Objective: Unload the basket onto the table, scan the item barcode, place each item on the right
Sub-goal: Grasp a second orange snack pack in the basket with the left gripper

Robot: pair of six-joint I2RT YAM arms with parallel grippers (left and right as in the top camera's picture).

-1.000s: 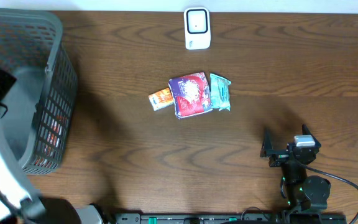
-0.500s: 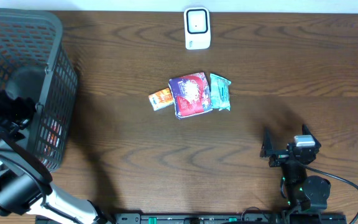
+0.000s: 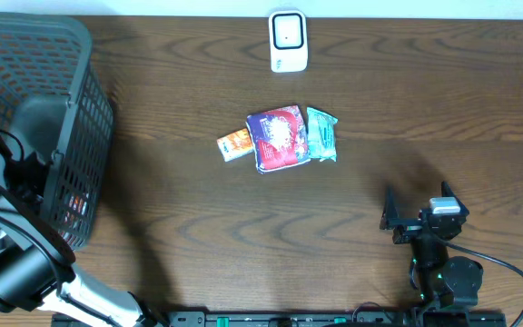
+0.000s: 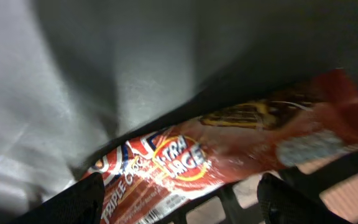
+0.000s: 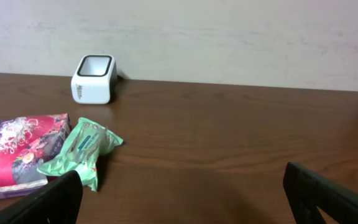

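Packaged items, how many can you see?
4: small orange packet, purple pack and green pack clustered mid-table; a red wrapper inside the basket, where others may be hidden.

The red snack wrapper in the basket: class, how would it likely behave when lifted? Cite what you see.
The red wrapper looks like thin glossy film, so it is probably light and somewhat slippery. It is long and creased, so it may sag if gripped at one end. It lies against the basket mesh, which might snag an edge.
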